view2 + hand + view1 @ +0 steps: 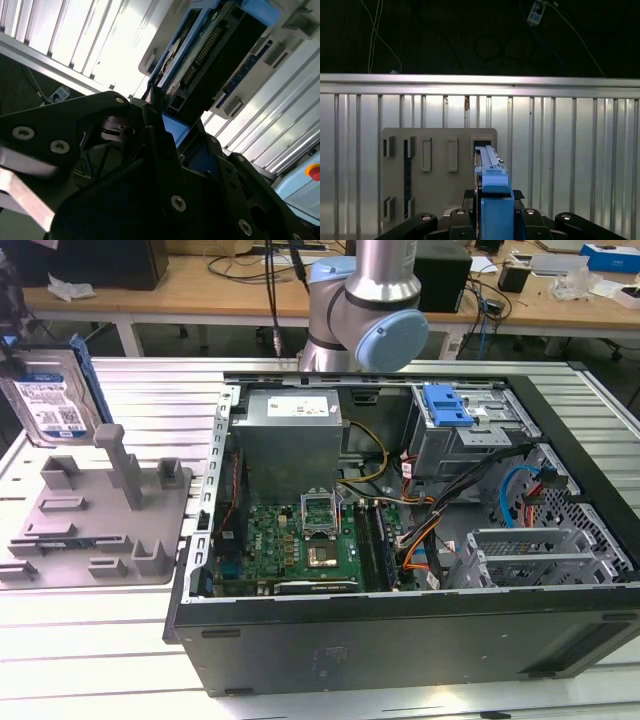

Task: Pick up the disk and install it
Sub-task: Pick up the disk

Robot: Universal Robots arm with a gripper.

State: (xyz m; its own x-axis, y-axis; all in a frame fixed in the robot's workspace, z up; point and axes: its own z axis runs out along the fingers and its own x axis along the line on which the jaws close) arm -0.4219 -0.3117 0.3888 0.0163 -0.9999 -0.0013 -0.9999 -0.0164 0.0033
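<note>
The gripper (493,202) has its fingers (156,125) closed on the disk (48,400), one on each side of the blue carrier. The disk stands on edge between them, over the grey fixture (100,530) on the worktop (100,650). It is at the exterior view's left, well apart from the open computer case (400,640).

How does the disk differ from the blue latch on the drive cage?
The disk stands on edge by the grey fixture, outside the computer case; the latch lies flat atop the drive cage, inside it. The disk is silver with a white-and-blue label and blue frame; the latch is all blue. Both have bright blue plastic.
</note>
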